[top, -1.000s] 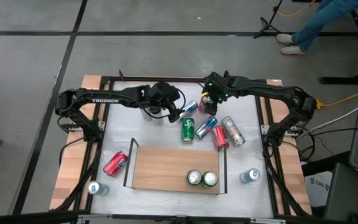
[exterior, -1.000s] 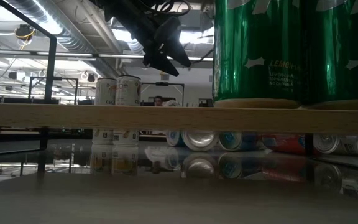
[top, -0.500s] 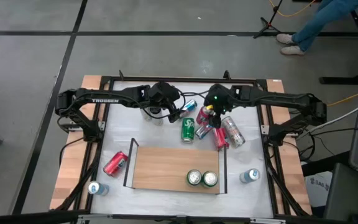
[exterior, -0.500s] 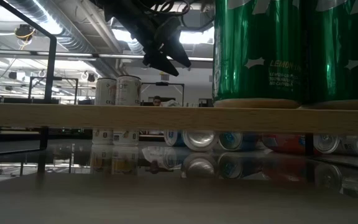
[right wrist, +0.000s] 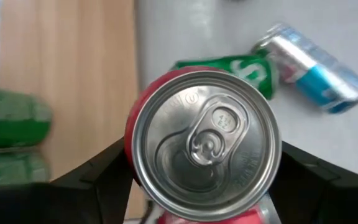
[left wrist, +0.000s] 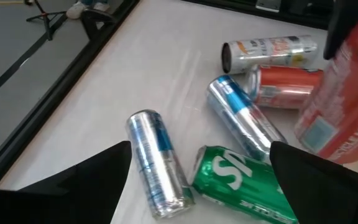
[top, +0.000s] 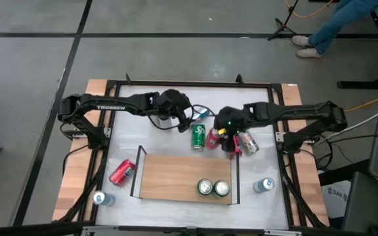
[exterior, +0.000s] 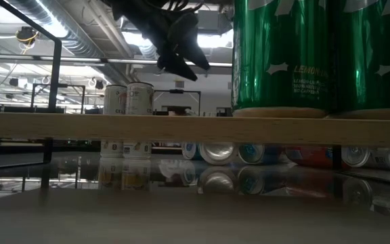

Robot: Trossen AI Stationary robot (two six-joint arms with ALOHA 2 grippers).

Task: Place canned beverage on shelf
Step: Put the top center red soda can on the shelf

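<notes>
Now that the right gripper (right wrist: 197, 186), fingers clamped on a red can (right wrist: 204, 146), has carried it from the table's far side toward the shelf (top: 176, 177), placing comes next; the left gripper (left wrist: 197, 180) hovers spread

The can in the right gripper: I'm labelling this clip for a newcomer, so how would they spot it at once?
Find the shelf, the wooden board at the table's near middle, then look just past its far right corner to the right gripper. The red can is clamped upright between its fingers, silver pull-tab top towards the wrist camera, while its neighbours lie loose on their sides.
</notes>
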